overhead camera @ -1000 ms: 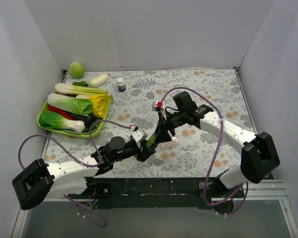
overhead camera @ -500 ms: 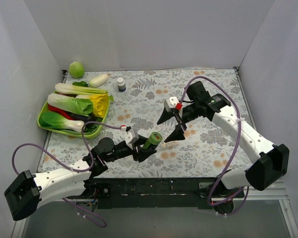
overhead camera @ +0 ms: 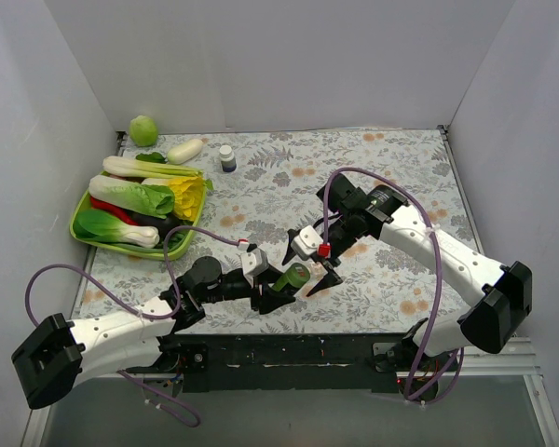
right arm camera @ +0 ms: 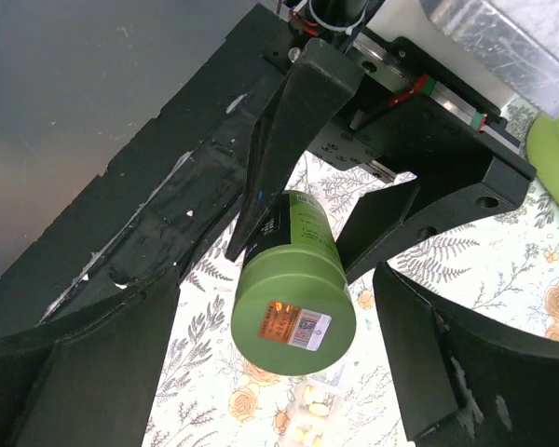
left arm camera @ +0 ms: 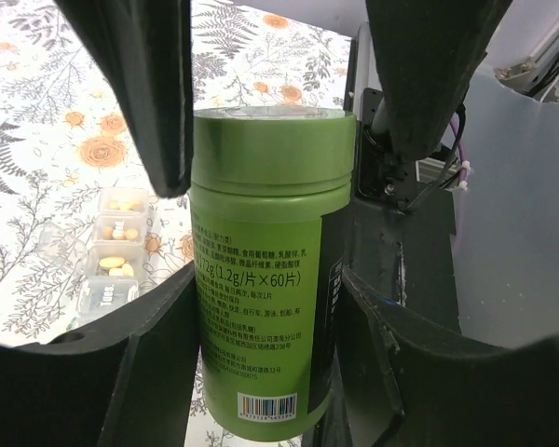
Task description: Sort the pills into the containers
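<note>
1. Clear, faintly pink plastic: the containers (left arm camera: 112, 251), a short strip of square compartments, lie on the flowered table near the middle of its near edge. Pale yellow pills (left arm camera: 114, 264) show in at least three of them.
2. Just above the strip hangs a green bottle (left arm camera: 261, 270) with its cap on. The left pincer (overhead camera: 281, 284) is clamped around the labelled body, tilting the cap end up and away from the near edge.
3. Facing it, the right pincer (overhead camera: 306, 268) is spread wide and holds nothing. One finger stands on either side of the cap, and whether either touches it cannot be told.
4. The step in hand looks to be opening the bottle so that more pills can be sorted.
5. The next move probably calls for the right pincer to close squarely on the cap and twist while the left grips firmly.
6. Farther off, a green tray (overhead camera: 77, 223) of vegetables sits by the left edge, and a dark blue bottle (overhead camera: 227, 158) stands near the far edge.
</note>
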{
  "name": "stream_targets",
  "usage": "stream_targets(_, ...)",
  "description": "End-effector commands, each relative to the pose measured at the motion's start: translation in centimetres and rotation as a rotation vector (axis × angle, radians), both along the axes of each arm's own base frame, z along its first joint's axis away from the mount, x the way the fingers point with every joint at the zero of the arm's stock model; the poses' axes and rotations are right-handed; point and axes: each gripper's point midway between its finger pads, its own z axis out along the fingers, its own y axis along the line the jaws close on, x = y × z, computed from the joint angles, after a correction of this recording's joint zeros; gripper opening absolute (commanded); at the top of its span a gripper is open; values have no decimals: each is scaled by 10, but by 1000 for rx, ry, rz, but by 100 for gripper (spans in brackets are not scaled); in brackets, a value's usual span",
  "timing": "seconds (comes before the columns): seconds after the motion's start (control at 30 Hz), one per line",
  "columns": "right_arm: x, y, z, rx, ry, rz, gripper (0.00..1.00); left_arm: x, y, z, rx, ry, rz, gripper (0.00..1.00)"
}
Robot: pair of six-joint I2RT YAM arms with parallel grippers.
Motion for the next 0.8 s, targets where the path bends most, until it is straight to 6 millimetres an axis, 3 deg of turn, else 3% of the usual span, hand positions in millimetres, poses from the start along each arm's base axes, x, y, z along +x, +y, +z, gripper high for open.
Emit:
stream_targets(0.0, 0, 2, 3, -11, -33, 21, 91, -3, -9, 33, -73, -45, -46, 0)
stream_targets(0.77, 1, -1, -2, -29, -33, -14, 88, -10, -8, 27, -75, -26, -83, 0)
